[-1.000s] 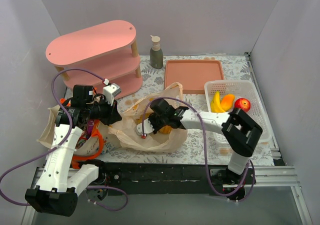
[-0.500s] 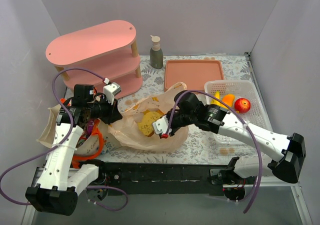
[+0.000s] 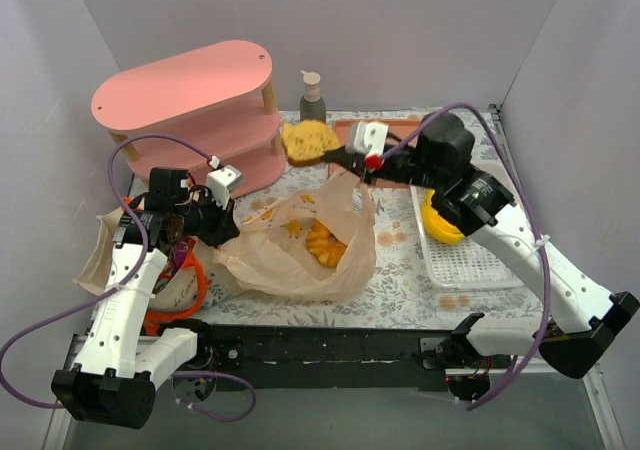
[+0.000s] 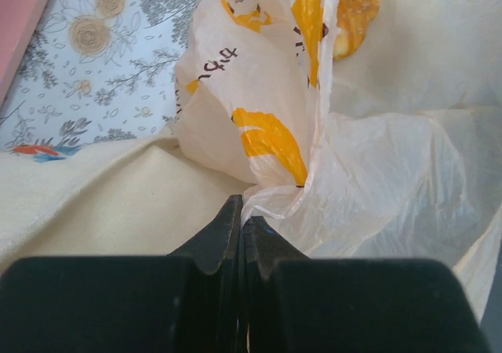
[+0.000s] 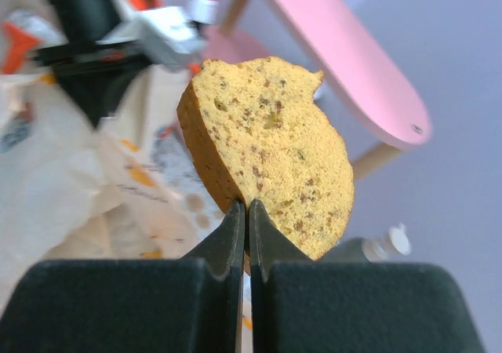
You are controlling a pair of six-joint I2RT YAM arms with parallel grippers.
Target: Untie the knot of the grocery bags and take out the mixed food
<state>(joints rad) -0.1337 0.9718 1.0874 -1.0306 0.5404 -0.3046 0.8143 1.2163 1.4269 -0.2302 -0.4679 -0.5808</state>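
Note:
The tan plastic bag (image 3: pixel 300 250) lies open mid-table with a golden pastry (image 3: pixel 325 242) inside. My left gripper (image 3: pixel 222 232) is shut on the bag's left edge (image 4: pixel 271 200), next to the cream canvas tote (image 3: pixel 150 265) with orange handles. My right gripper (image 3: pixel 335 150) is shut on the brown bread slice (image 3: pixel 308 140), held high in the air above the table near the salmon tray; the slice fills the right wrist view (image 5: pixel 267 153). Yellow bananas (image 3: pixel 440 225) lie in the white mesh basket (image 3: pixel 470 255).
A pink three-tier shelf (image 3: pixel 190 110) stands at back left. A grey pump bottle (image 3: pixel 312 105) stands at the back. A salmon tray (image 3: pixel 395 145) lies behind the basket. Grey walls close in three sides.
My right arm pulled the bread slice out of the plastic bag and lifted it up and back toward the tray. The left gripper stayed holding the bag's edge.

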